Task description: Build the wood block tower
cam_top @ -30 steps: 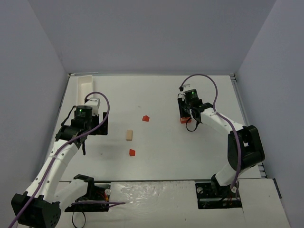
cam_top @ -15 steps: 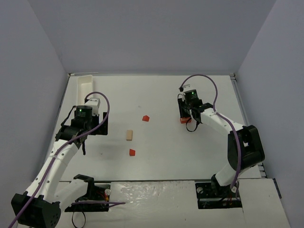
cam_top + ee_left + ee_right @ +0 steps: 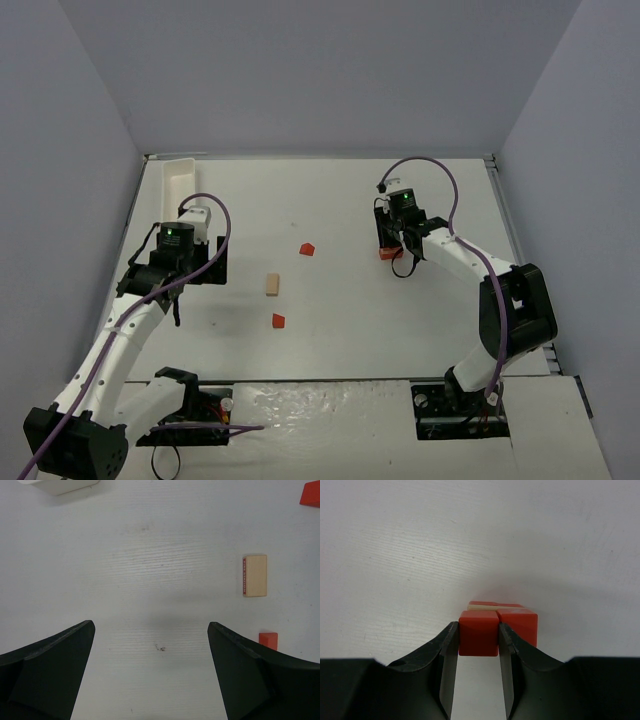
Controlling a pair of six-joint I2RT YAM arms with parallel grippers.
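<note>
No shift anywhere since a second ago: same arm poses, same scatter of loose pieces.

Right gripper: narrow, pinching a red cube squarely between both fingers. Touching that cube, just past the outer face of one finger: the wood block tower, red at the front. A pale tan sliver and a thin red strip of it show directly ahead of the fingertips, behind the held cube. Cannot tell whether the held cube rests on the table or hangs just above it. From the overhead camera, only a red patch visible at the fingertips, under the wrist.

Left gripper: spread wide, holding nothing, hovering over the tabletop well apart from the tower. Ahead of it and off to one finger's side: a tan block, lying flat. Just beyond that same finger's tip: a small red block. Farther ahead on that side, cut by the frame edge: a far red block. Far ahead, toward the other finger's side: the corner of a white tray.
</note>
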